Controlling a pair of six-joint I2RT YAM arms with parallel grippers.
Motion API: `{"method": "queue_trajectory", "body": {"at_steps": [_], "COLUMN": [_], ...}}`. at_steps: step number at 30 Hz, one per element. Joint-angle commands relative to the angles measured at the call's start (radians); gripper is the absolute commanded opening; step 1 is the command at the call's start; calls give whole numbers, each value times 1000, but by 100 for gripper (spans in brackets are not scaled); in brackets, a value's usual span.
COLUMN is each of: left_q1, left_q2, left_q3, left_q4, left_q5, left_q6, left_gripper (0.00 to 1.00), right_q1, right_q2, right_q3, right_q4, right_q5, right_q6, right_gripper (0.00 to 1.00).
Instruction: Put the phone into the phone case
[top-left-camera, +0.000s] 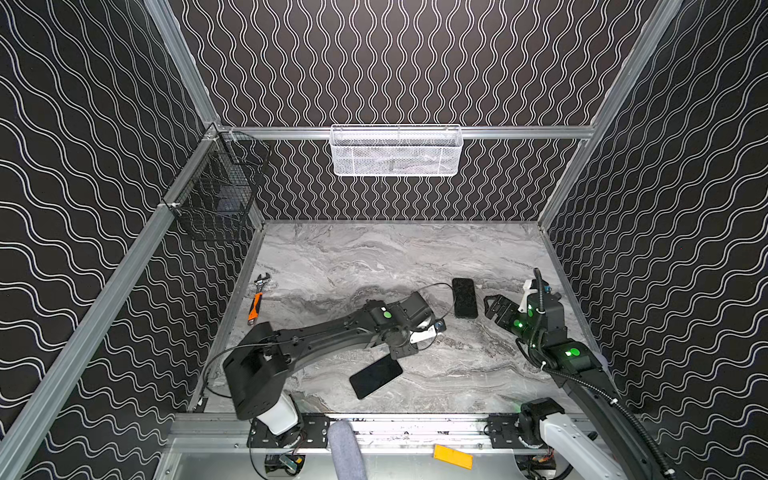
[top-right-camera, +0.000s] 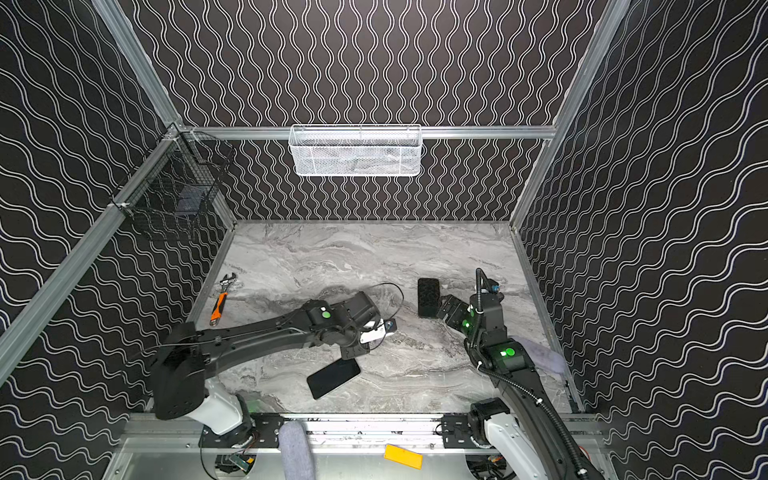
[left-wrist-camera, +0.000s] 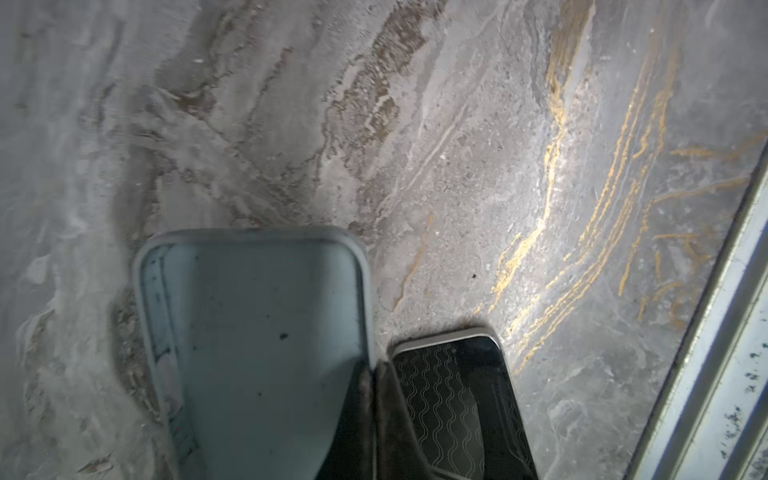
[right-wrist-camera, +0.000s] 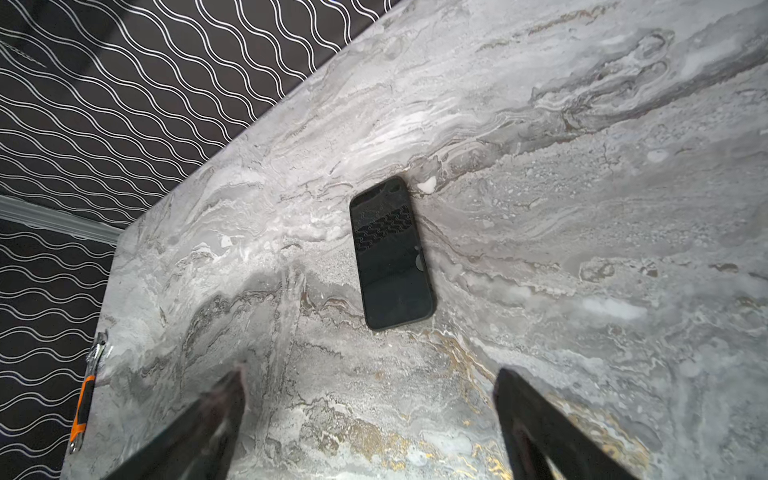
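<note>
Grey marble tabletop (top-left-camera: 374, 257), wave-patterned black walls (top-left-camera: 415, 62)

The left arm (top-left-camera: 324, 332) stretches low, its left gripper (top-left-camera: 400, 352) closed tight. The right gripper (top-left-camera: 494, 306), well apart from it, has jaws wide.

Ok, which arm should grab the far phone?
Right. The right tool is open and close beside the far phone. The left tool is shut on the edge of the case, close to the near phone.
</note>
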Motion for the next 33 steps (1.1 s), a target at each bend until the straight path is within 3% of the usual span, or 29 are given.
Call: {"method": "queue_trajectory", "body": {"at_steps": [1,11,19,23,28,33], "left_q1": [-8,-9,-9,-9,-9,-5], "left_q2": [64,184,188,202,210,61], "left_q3": [17,68,51,37,36,-12], "left_q4": [32,100,128,157,182,266], "left_q5": [-13,-24,-32,-38,-92,-248], "left_q6": [38,97,126,126,112,28], "left_gripper": [0,0,0,24,39,63], "right_q1": [0,-3,-17,-32,-36,-36], "right_q2": [5,0,57,55,25,32], "right_q3": [-10,-39,-11,-9,-21,-3], "right_q4": [29,39,-8,-18,-20,-45], "right_q5": [-11,-24,-52,-70,-75,-74], "right_q6": [16,12,-7,-10,-9,-44], "right_gripper": [95,95,96,96,97,97]}}
